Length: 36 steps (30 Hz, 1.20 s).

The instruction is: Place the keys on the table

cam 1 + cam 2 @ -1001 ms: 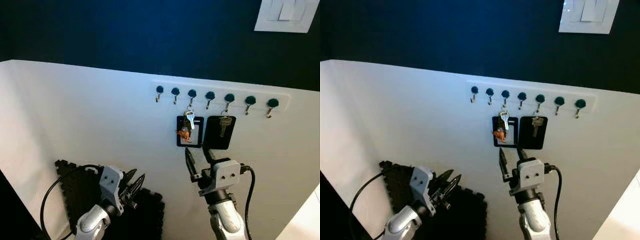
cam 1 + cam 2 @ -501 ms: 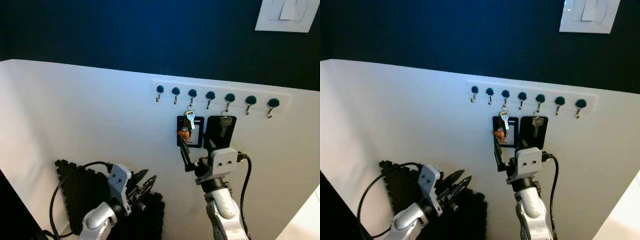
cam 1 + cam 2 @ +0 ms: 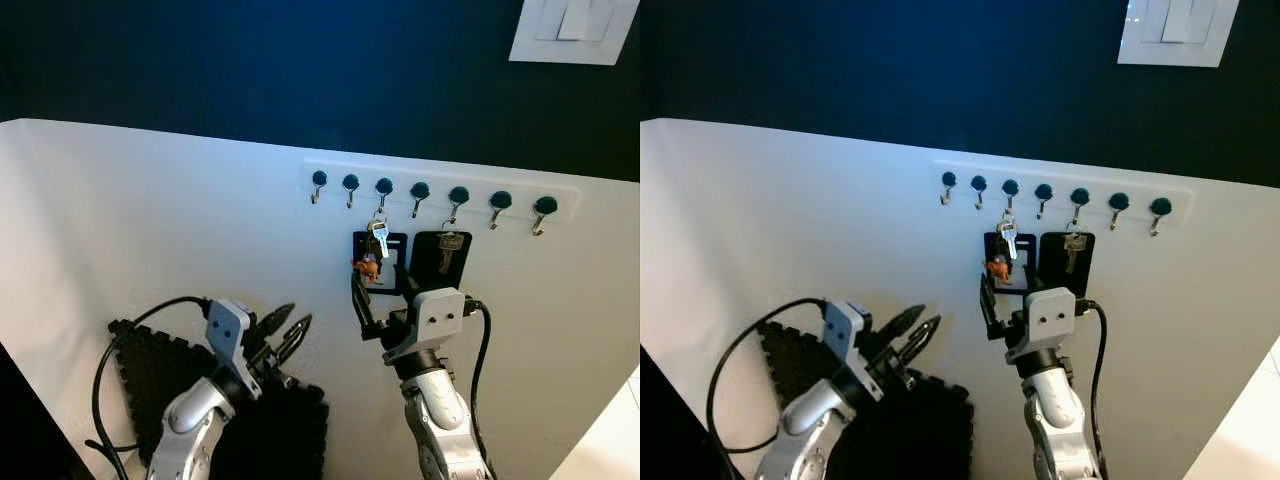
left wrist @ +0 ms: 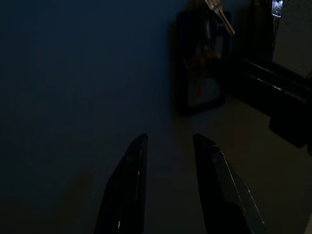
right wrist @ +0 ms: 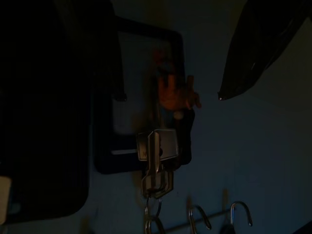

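Keys (image 3: 375, 250) hang lengthwise from a wall hook (image 3: 384, 189). The right gripper (image 3: 372, 312), unclenched and empty, sits just below them, nearer than the parted left gripper (image 3: 285, 332).

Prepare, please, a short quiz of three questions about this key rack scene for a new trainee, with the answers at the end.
1. True or false: the right hand has already closed on the keys.
2. How many hooks does the hook rail carry? A) five B) seven C) nine
3. Fill in: the key bunch with the small orange charm hangs on the ____ hook from the robot's left.

Key:
1. False. The hand's fingers are open, just below and beside the bunch, which hangs on its hook.
2. B, seven.
3. Third. A single key on a black tag hangs to its right; the left hand is raised lower left, open.
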{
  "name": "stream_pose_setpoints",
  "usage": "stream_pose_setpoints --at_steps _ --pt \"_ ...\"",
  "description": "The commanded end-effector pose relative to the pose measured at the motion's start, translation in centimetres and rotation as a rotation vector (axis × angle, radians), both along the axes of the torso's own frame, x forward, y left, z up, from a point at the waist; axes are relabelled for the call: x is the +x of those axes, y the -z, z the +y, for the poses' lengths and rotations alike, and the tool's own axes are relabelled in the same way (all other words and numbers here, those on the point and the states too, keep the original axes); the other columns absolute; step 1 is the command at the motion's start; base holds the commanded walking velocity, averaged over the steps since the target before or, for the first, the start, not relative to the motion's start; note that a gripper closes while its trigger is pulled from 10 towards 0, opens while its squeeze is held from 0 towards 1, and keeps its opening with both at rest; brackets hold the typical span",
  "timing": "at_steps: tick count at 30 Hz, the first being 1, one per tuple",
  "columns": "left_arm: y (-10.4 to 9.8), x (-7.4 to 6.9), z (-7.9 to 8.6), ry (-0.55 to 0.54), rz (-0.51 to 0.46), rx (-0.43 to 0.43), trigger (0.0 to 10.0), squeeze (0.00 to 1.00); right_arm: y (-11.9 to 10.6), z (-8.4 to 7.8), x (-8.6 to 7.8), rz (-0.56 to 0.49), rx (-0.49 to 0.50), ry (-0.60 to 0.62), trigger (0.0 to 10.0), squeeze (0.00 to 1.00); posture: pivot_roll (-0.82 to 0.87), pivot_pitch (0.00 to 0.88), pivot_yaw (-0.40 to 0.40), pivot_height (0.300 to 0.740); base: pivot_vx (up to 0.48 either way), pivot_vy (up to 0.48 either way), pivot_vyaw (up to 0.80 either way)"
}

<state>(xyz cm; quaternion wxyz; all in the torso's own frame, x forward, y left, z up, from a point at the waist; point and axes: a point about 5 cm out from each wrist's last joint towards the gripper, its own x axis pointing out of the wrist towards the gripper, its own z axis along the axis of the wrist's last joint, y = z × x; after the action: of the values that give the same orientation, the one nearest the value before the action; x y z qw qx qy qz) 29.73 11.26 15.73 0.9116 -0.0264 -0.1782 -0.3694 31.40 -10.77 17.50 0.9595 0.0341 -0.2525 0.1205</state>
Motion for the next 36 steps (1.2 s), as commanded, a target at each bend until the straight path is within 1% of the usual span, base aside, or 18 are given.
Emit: stream_pose_setpoints --at_steps 1,6,11,17,18,19,20,21,23,24,25,29,30,31,33,34,36 --pt "-1.5 0.2 0.4 0.005 -0.035 -0.011 10.0 0.0 0.4 0.0 0.4 0.035 0.01 -0.005 10.0 0.0 0.02 0.05 0.006 0.74 0.0 0.0 0.0" --pt "-2.1 0.2 0.1 0.021 -0.04 -0.039 10.0 0.0 0.4 0.1 0.4 0.042 0.011 -0.014 10.0 0.0 0.02 0.05 0.007 0.74 0.0 0.0 0.0" --pt "-2.4 0.2 -0.1 0.032 -0.046 -0.043 10.0 0.0 0.2 0.2 0.4 0.037 0.014 -0.02 10.0 0.0 0.02 0.051 0.008 0.74 0.0 0.0 0.0" --pt "-2.6 0.2 0.0 0.024 -0.046 -0.046 10.0 0.0 0.0 0.2 0.4 0.022 0.021 -0.031 10.0 0.0 0.02 0.053 0.008 0.74 0.0 0.0 0.0" --pt "-2.6 0.2 0.0 0.023 -0.046 -0.048 10.0 0.0 -0.1 0.2 0.4 0.019 0.022 -0.035 8.2 0.0 0.02 0.053 0.008 0.74 0.0 0.0 0.0" --pt "-2.6 0.2 0.0 0.023 -0.046 -0.048 10.0 0.0 -0.1 0.2 0.4 0.019 0.022 -0.035 8.2 0.0 0.02 0.053 0.008 0.74 0.0 0.0 0.0" --pt "-2.7 0.3 0.1 0.017 -0.045 -0.048 10.0 0.0 -0.1 0.2 0.4 0.017 0.024 -0.041 2.3 0.0 0.02 0.053 0.006 0.74 0.0 0.0 0.0" --pt "-2.7 0.3 0.1 0.016 -0.044 -0.047 10.0 0.0 -0.1 0.2 0.4 0.017 0.023 -0.041 2.0 0.0 0.02 0.053 0.006 0.74 0.0 0.0 0.0" --pt "-2.7 0.3 0.2 0.015 -0.042 -0.046 10.0 0.0 -0.1 0.2 0.4 0.018 0.022 -0.042 2.0 0.0 0.02 0.053 0.006 0.74 0.0 0.0 0.0" --pt "-2.7 0.3 0.2 0.014 -0.041 -0.047 10.0 0.0 -0.1 0.2 0.4 0.017 0.019 -0.04 7.6 0.0 0.02 0.056 0.005 0.74 0.0 0.0 0.0" --pt "-2.7 0.3 0.2 0.012 -0.041 -0.047 10.0 0.0 -0.1 0.2 0.5 0.016 0.015 -0.037 10.0 0.0 0.02 0.055 0.004 0.74 0.0 0.0 0.0" --pt "-2.8 0.4 0.3 -0.008 -0.037 -0.065 10.0 0.0 -0.2 0.2 0.5 0.014 0.015 -0.04 10.0 0.0 0.02 0.055 0.003 0.74 0.0 0.0 0.0" --pt "-2.8 0.4 0.3 -0.012 -0.035 -0.071 10.0 0.0 -0.2 0.2 0.5 0.013 0.019 -0.045 4.5 0.0 0.02 0.055 0.003 0.74 0.0 0.0 0.0" --pt "-2.8 0.4 0.4 -0.013 -0.035 -0.073 10.0 0.0 -0.2 0.2 0.5 0.011 0.022 -0.048 1.2 0.0 0.02 0.055 0.003 0.74 0.0 0.0 0.0" --pt "-2.8 0.4 0.4 -0.013 -0.035 -0.073 10.0 0.0 -0.2 0.2 0.5 0.011 0.022 -0.048 1.2 0.0 0.02 0.055 0.003 0.74 0.0 0.0 0.0" --pt "-2.8 0.4 0.4 -0.014 -0.035 -0.073 10.0 0.0 -0.3 0.2 0.5 0.008 0.024 -0.049 0.0 0.0 0.02 0.056 0.004 0.74 0.0 0.0 0.0" --pt "-2.9 0.5 0.4 -0.014 -0.035 -0.073 10.0 0.0 -0.4 0.2 0.5 0.005 0.025 -0.05 0.0 0.0 0.02 0.055 0.004 0.74 0.0 0.0 0.0"
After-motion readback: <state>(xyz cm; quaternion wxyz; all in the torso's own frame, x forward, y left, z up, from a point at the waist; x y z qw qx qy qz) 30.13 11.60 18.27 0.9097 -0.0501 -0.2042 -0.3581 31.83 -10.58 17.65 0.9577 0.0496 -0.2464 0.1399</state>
